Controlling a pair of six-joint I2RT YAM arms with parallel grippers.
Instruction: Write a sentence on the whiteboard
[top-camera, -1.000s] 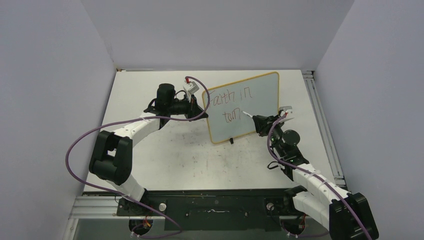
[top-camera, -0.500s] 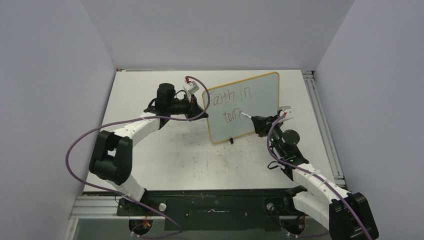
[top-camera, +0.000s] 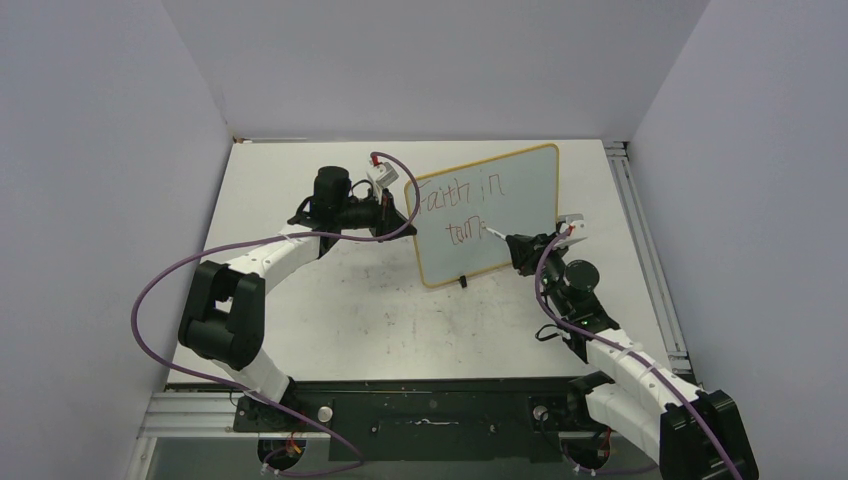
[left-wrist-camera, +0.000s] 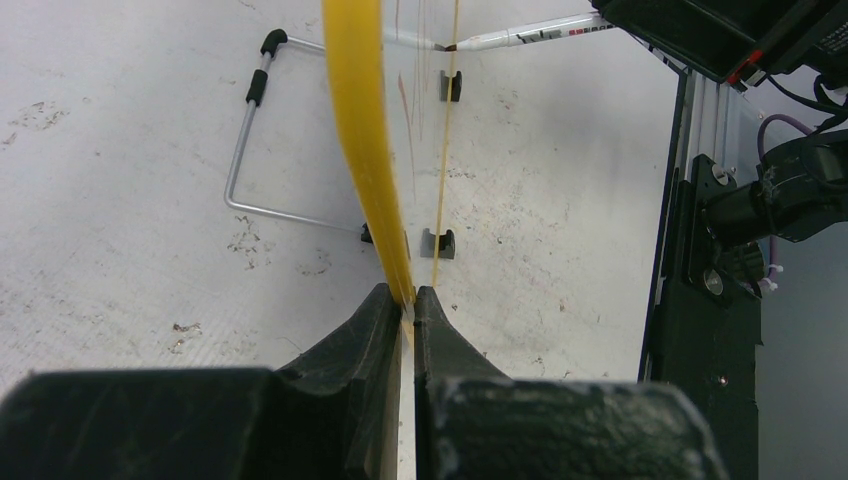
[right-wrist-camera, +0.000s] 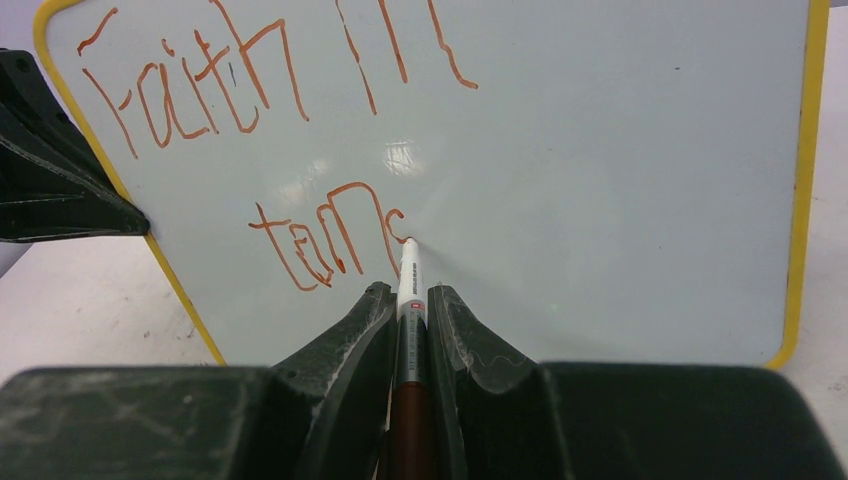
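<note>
A small whiteboard (top-camera: 487, 212) with a yellow frame stands upright on its edge at the middle of the white tabletop (top-camera: 330, 300), toward the far side, between the two robot arms. The left tool (left-wrist-camera: 408, 297) is closed on the board's left edge, its two black fingers pinching the thin yellow rim from either side. Seen from that wrist, two small black feet (left-wrist-camera: 437, 243) sit under the board's lower edge and a bent wire stand (left-wrist-camera: 240, 150) lies on the tabletop just behind it.

The right tool (right-wrist-camera: 410, 300) is clamped on a marker (right-wrist-camera: 409, 270) with a white front and a dark red-brown body, which points straight at the board's face. Its tip touches the white surface at the end of the second line.

The sentence (top-camera: 455, 195) shows in thin reddish-brown letters: "Faith in" runs along the top of the board, and below it stand the letters "tom" and the start of one more stroke, right where the tip rests. The right half of the board is blank.
</note>
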